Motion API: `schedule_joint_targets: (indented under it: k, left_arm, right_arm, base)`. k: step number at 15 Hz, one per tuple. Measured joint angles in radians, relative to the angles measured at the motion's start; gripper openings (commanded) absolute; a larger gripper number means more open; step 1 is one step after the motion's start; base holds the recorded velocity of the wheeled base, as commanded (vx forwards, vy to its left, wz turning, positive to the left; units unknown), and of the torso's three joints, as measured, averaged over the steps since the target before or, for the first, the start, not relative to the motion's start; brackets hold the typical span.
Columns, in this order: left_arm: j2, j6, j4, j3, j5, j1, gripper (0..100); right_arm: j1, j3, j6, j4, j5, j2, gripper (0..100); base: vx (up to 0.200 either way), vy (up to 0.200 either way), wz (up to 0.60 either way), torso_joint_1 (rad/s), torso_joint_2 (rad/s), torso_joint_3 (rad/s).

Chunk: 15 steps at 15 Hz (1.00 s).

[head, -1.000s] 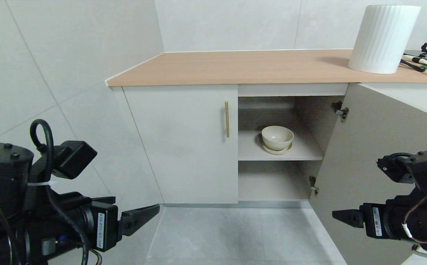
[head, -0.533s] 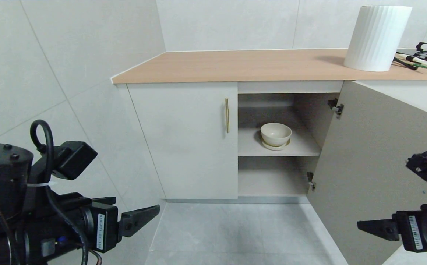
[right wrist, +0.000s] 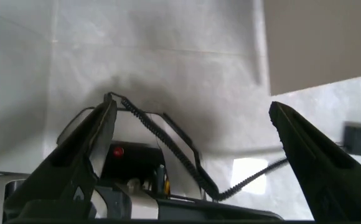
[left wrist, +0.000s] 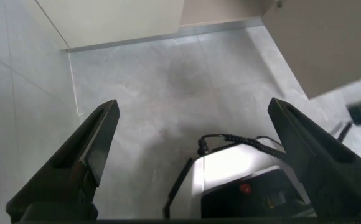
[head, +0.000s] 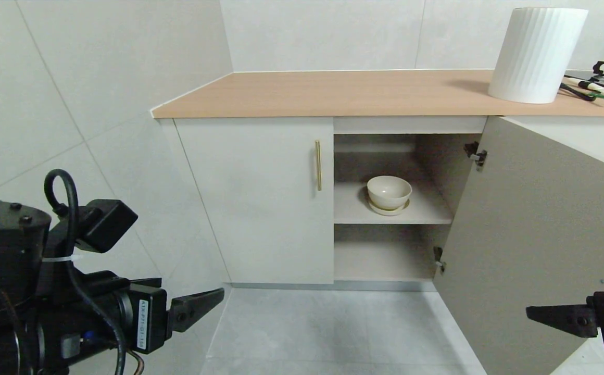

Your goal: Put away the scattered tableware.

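Note:
A cream bowl (head: 389, 191) sits on a small plate (head: 388, 209) on the middle shelf (head: 351, 208) of the open cabinet. My left gripper (head: 203, 303) hangs low at the left, well short of the cabinet and above the floor; its fingers (left wrist: 87, 155) stand wide apart with nothing between them, so it is open (left wrist: 193, 109). My right gripper (head: 541, 314) is low at the right, in front of the swung-out door, also open (right wrist: 193, 106) and holding nothing.
The cabinet's right door (head: 531, 219) stands open toward me. The left door (head: 260, 198) with its brass handle (head: 318, 165) is closed. On the wooden counter (head: 333, 94) stand a white ribbed cylinder (head: 536, 54) and some tools (head: 601, 83). Tiled floor (head: 333, 328) lies in front.
The right arm has drawn back to the right and higher, so less of it shows. The head camera shifted slightly. The left arm and the bowl have stayed put.

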Motion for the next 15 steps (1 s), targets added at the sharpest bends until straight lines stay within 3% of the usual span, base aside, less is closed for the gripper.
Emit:
schedule_joint_targets:
  k: [7, 9, 12, 15]
  left_arm:
    - [0.0, 0.0, 0.0, 0.002, -0.003, 0.0, 100]
    - [0.0, 0.0, 0.0, 0.004, -0.003, 0.0, 100]
    - [0.0, 0.0, -0.001, 0.006, -0.003, 0.0, 100]
    - [-0.002, 0.0, -0.002, 0.006, -0.004, -0.001, 100]
  right_arm:
    - [0.0, -0.134, 0.001, 0.33, -0.001, -0.014, 100]
    - [-0.022, -0.185, 0.001, 0.396, -0.004, -0.025, 100]
    - [-0.145, -0.241, -0.024, 0.408, -0.008, -0.041, 100]
    - [-0.346, -0.254, -0.08, 0.308, -0.007, -0.037, 100]
  base:
    - [0.0, -0.2, 0.0, 0.0, 0.0, 0.002]
    - [0.0, 0.0, 0.0, 0.0, 0.0, 0.0]
    - [0.0, 0.0, 0.0, 0.0, 0.0, 0.0]
    - [0.0, 0.0, 0.0, 0.0, 0.0, 0.0]
